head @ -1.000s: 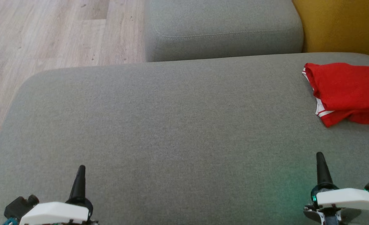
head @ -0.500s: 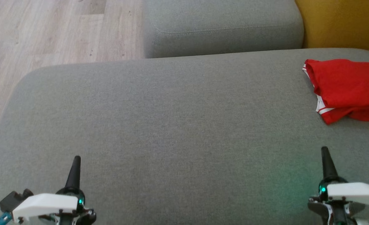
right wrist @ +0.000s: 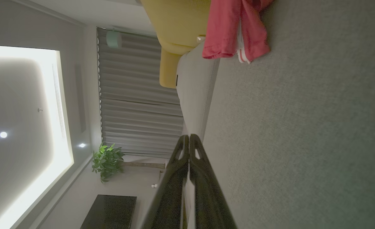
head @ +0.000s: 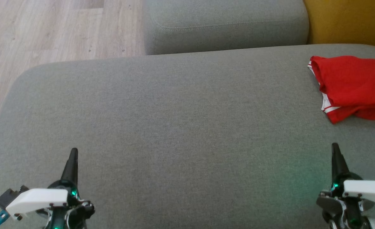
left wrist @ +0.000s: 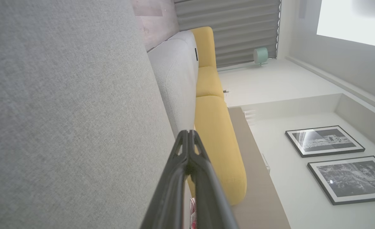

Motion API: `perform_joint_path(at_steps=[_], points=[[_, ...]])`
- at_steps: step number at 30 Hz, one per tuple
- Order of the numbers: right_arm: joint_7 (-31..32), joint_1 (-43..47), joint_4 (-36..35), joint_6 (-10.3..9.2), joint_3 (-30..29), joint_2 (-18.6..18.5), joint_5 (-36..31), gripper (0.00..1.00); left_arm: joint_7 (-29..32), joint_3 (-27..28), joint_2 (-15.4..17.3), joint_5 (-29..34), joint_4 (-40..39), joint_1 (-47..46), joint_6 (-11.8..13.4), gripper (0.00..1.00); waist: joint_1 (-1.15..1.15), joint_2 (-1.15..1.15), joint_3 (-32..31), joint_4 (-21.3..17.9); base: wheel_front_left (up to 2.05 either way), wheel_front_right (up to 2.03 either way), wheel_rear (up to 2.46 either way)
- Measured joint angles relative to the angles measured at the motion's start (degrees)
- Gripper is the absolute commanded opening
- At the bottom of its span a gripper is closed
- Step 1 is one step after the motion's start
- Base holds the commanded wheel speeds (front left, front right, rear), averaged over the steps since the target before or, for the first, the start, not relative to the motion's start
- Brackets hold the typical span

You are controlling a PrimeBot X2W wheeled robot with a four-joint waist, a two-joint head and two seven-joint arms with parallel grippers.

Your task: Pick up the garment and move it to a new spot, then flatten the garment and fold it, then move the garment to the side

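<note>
The head camera is looking steeply down from above onto the grey seat cushion (head: pixel 187 127), the red garment (head: pixel 352 86) sitting at that view's right edge. Both wrist cameras, rolled sideways, are skimming low and close along that cushion toward the yellow backrest (left wrist: pixel 213 127) and curtain (right wrist: pixel 136 95). Head and right wrist views are sharing the garment.

Red garment (head: pixel 352 86) on grey cushion (head: pixel 174 127)

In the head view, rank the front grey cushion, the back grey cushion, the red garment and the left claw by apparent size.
1. front grey cushion
2. back grey cushion
3. red garment and left claw: look alike; both are cropped and the claw sits nearer the camera, so unranked.
</note>
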Motion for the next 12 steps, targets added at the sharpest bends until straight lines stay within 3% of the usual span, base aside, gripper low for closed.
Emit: perform_joint_path(at_steps=[12], points=[[1.89,-1.96,0.02,0.00,-1.38,-0.03,7.98,0.00,1.83,1.07,-0.05,-8.20,1.69,-2.04,-0.64,0.00,0.00,0.00,0.86,-0.17,0.00,0.00,0.00]])
